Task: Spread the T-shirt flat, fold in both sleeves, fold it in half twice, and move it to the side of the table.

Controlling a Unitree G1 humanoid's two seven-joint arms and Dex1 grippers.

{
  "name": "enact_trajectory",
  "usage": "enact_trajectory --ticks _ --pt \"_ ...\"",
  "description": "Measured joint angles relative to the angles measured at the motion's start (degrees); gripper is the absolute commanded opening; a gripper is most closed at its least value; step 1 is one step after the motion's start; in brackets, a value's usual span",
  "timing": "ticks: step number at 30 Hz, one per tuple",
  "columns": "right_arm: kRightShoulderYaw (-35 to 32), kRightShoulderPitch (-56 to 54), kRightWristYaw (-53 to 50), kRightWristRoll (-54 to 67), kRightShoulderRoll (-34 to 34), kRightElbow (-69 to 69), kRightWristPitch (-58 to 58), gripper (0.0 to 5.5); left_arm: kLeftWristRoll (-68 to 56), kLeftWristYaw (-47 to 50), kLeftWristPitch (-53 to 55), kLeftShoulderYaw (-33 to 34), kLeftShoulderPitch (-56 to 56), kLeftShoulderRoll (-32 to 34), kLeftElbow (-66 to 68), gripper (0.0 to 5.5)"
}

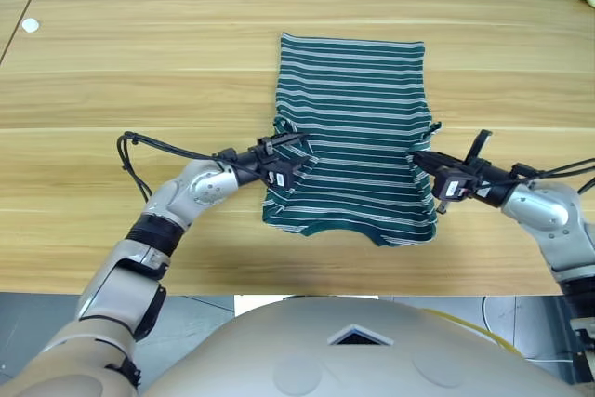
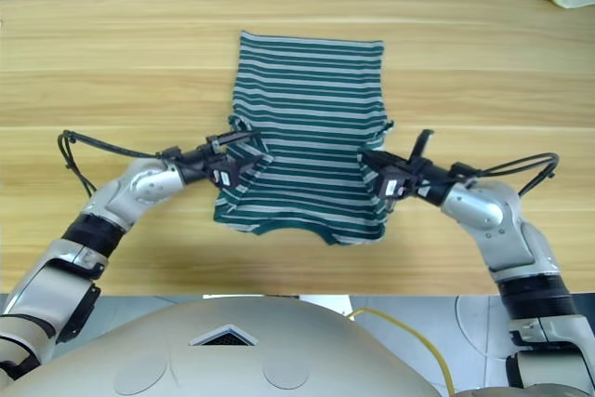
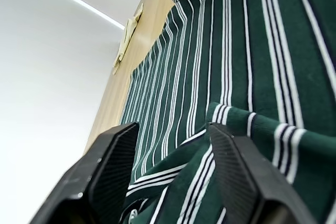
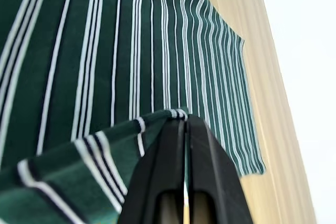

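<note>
right end effector (image 1: 417, 159) pinches t-shirt (image 1: 353, 90), left end effector (image 1: 296, 153) splayed

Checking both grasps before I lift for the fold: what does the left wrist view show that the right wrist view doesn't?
Left wrist view: the left gripper open, its fingers apart around a raised fold of the T-shirt, and a pale cloth far off on the table. Right wrist view: the right gripper shut, pinching a lifted edge of the shirt. Both: the green striped shirt lying on the wooden table.
</note>
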Motion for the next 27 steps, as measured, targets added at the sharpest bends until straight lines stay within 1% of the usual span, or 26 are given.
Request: enact_trajectory --ticks 9,18,27 --pt "3.4 -0.4 1.0 -1.1 2.0 0.3 0.0 0.02 0.0 0.8 0.0 0.0 0.0 -0.2 0.2 2.52" --pt "4.7 -2.1 1.0 -1.1 4.1 0.2 0.8 0.02 0.0 0.8 -0.1 -0.1 0.0 -0.2 0.2 2.52" --pt "4.7 -2.3 0.5 -2.2 4.4 0.4 1.5 0.02 0.0 0.8 -0.1 -0.1 0.0 -0.2 0.2 2.52"
